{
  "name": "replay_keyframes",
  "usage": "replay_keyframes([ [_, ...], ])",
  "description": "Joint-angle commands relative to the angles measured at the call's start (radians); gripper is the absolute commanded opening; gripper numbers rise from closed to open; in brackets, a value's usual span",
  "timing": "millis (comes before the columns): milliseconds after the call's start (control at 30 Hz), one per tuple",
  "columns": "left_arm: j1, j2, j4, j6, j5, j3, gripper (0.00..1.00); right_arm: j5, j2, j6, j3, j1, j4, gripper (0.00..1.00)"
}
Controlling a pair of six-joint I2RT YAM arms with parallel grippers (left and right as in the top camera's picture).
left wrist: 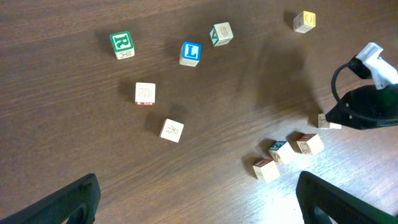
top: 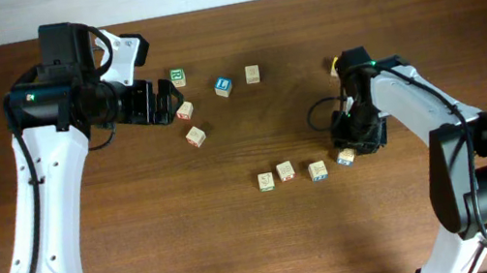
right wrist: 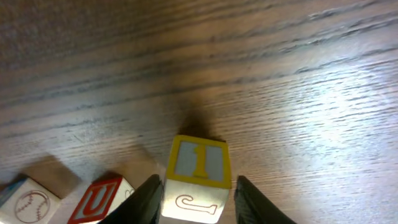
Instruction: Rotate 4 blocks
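1. Blocks [top: 285, 171] lay in a short, slightly bowed row mid-table [top: 244, 264], nearer the robot's edge than the far one. The right gripper [top: 347, 151] sat over the end block [top: 346, 157], the one nearest the table's right edge. The left gripper [top: 169, 100] hung released toward the far left corner among other cubes [top: 195, 136], well apart from the row.
2. Left wrist view: its fingers [left wrist: 68, 202] stood wide with nothing between them. Three blocks of the row showed plainly; the fourth was half hidden behind the right arm [left wrist: 364, 106].
3. Right wrist view: the end block [right wrist: 198, 180], yellow-framed on its far side with a J on top, stood between the jaws. One finger [right wrist: 149, 202] seemed to touch it and the other showed a sliver of gap, so I could not tell whether it was grasped. The U block [right wrist: 102, 199] lay just beside that touching finger.
4. Turning this end block looked to be the step in hand. Doing it well would need the jaws square and centred on two opposite sides. The hold should be firm before the wrist turned. The turn would go about the block's upright axis, with care not to knock the U block.
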Motion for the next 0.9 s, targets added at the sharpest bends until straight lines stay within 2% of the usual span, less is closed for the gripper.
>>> replay_keyframes([
  [0,-0.002,0.009,0.002,-0.006,0.014,0.017,0.99,-0.002,0.005,-0.044,-0.011,0.02,-0.005,0.36],
  [267,-0.002,0.009,0.003,-0.006,0.014,0.017,0.99,-0.006,0.005,-0.092,-0.011,0.084,-0.029,0.34],
  [567,-0.002,0.009,0.003,-0.006,0.014,0.017,0.99,-0.134,0.005,-0.062,-0.011,0.115,-0.03,0.35],
  [867,-0.002,0.009,0.002,-0.006,0.014,0.017,0.99,-0.16,0.005,-0.028,-0.011,0.164,0.005,0.35],
])
